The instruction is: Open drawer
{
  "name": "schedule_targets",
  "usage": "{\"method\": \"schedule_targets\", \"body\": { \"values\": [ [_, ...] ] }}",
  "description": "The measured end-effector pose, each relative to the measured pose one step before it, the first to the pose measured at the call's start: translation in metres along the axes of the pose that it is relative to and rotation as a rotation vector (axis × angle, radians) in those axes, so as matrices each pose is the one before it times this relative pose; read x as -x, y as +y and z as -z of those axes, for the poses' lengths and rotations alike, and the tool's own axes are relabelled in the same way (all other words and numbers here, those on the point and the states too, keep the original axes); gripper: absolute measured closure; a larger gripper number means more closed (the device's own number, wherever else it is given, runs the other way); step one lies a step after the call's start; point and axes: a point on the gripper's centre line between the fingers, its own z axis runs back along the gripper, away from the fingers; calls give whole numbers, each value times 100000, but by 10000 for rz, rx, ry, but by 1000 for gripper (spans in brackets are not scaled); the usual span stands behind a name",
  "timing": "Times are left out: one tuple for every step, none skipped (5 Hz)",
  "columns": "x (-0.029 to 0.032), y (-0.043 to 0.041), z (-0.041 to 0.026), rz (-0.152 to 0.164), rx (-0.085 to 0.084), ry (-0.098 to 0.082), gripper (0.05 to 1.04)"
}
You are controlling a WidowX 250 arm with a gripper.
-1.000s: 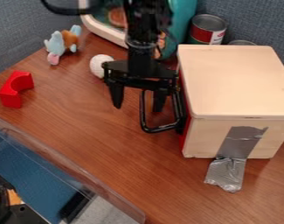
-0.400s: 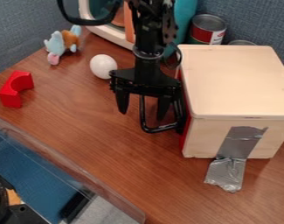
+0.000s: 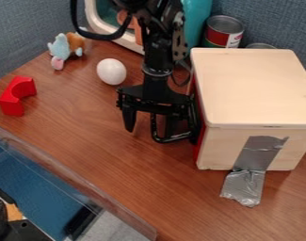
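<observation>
The gripper (image 3: 150,127) hangs down at the left side of the wooden drawer box, open, with its two fingers spread apart. One finger is left of the black drawer handle (image 3: 173,139); the other overlaps the handle's loop, and I cannot tell whether they touch. The handle sticks out to the left from the red drawer front (image 3: 199,141), which looks flush with the box (image 3: 253,87). The gripper's body hides the upper part of the handle.
A white egg (image 3: 111,71), a plush toy (image 3: 66,49) and a red arch block (image 3: 17,95) lie to the left. Cans (image 3: 223,31) stand behind the box. Silver tape (image 3: 245,186) runs from box to table (image 3: 142,181).
The gripper has moved lower and a little to the right, bringing its fingers down around the handle area. The drawer box and handle have not moved.
</observation>
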Motion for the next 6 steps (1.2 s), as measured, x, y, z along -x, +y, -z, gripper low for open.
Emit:
{"method": "schedule_targets", "body": {
  "values": [
    [-309, 88, 356, -61, -63, -45, 421],
    [4, -61, 60, 7, -25, 5, 706],
    [-38, 41, -45, -45, -23, -28, 752],
    [392, 200, 109, 23, -34, 103, 752],
    [643, 570, 46, 21, -67, 73, 753],
    [424, 1407, -16, -67, -68, 102, 753]
  ]
}}
